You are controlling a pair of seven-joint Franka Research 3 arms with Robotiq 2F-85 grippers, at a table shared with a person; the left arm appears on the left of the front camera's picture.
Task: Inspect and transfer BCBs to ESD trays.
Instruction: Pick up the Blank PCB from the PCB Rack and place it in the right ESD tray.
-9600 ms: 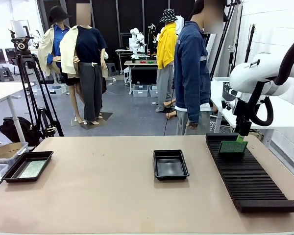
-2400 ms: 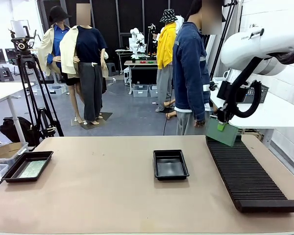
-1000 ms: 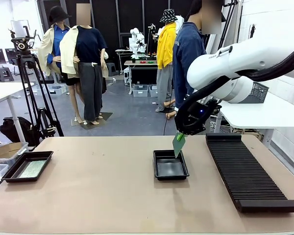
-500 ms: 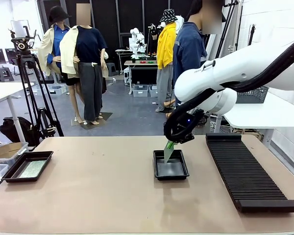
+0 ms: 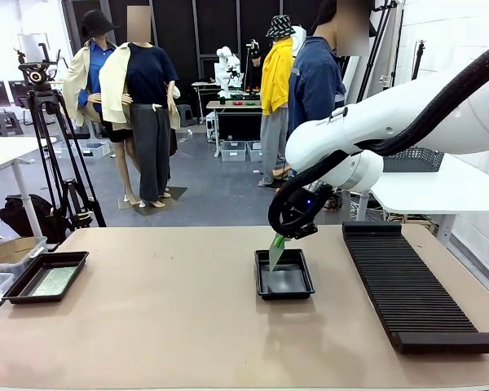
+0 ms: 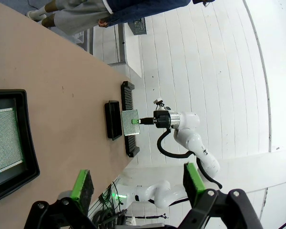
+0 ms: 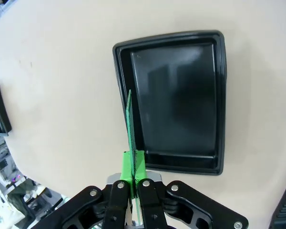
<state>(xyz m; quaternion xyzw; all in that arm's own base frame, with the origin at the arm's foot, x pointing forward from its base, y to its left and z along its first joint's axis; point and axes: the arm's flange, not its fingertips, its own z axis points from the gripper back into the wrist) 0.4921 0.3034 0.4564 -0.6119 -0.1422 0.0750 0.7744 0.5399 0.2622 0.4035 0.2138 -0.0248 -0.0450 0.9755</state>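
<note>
My right gripper [image 5: 280, 241] is shut on the upper edge of a green BCB [image 5: 275, 255], which hangs nearly upright. The board's lower end is over the left rim of the empty middle ESD tray [image 5: 287, 282]. From the right wrist, the BCB [image 7: 131, 125] shows edge-on between the shut fingers [image 7: 125, 168], just above the tray's [image 7: 177, 100] near-left wall. A second ESD tray [image 5: 23, 287] at the table's left edge holds another BCB [image 5: 53, 281]. My left gripper [image 6: 137, 182] is held open, nearly level, off to the side of that tray [image 6: 20, 168] and its board [image 6: 5, 138].
A long black ribbed rack [image 5: 411, 287] lies along the table's right side. A person in a blue denim jacket [image 5: 314, 98] stands behind the far edge. A camera tripod [image 5: 53, 155] stands beyond the far left corner. Bare tabletop [image 5: 163, 309] spreads between the two trays.
My right arm has carried the BCB leftward from the rack side to the middle tray, and in the last half second it shifted slightly left over the tray's left rim. The left gripper stays open.
</note>
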